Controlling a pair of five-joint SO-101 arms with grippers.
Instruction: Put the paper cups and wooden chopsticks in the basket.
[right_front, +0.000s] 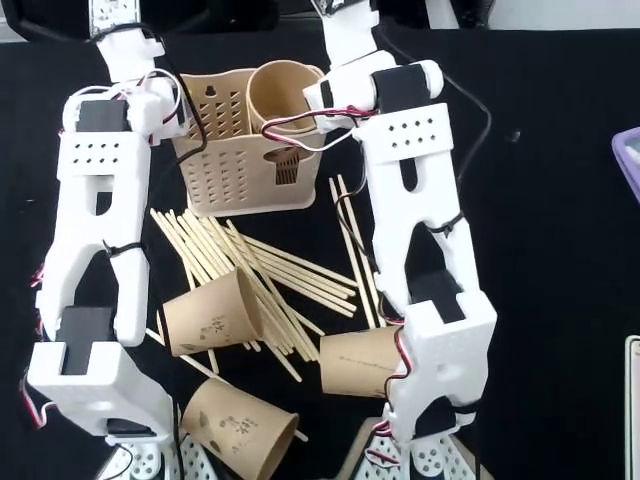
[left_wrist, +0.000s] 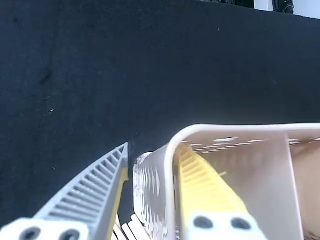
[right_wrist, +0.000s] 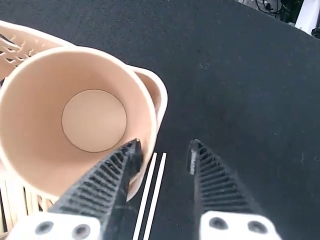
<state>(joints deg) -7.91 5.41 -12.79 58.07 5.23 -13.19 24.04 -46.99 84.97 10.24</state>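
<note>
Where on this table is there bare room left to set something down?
The widest bare patch is the black table between the right arm and the purple object at the edge. Between the arms it is crowded: basket, loose chopsticks, three lying cups.

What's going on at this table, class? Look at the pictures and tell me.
Two robot arms work at a basket. One paper cup stands upright in it, with the right gripper open beside its rim. The left gripper is open astride the basket's wall. Three cups lie on their sides on the table among scattered chopsticks.
</note>
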